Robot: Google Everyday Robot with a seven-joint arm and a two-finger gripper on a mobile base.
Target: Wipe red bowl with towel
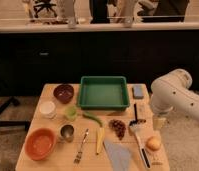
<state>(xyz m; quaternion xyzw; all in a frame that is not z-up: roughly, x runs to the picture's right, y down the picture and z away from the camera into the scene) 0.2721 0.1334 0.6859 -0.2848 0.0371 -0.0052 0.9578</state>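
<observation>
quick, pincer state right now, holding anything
pincer: open, holding nothing, hanging over the right side of the table; towel lies untouched

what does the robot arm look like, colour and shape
Smooth glossy white arm with thick rounded segments and a bulbous joint, a few small dark dots, no visible cables. Its gripper, over the table's right edge, looks cream-coloured.
</observation>
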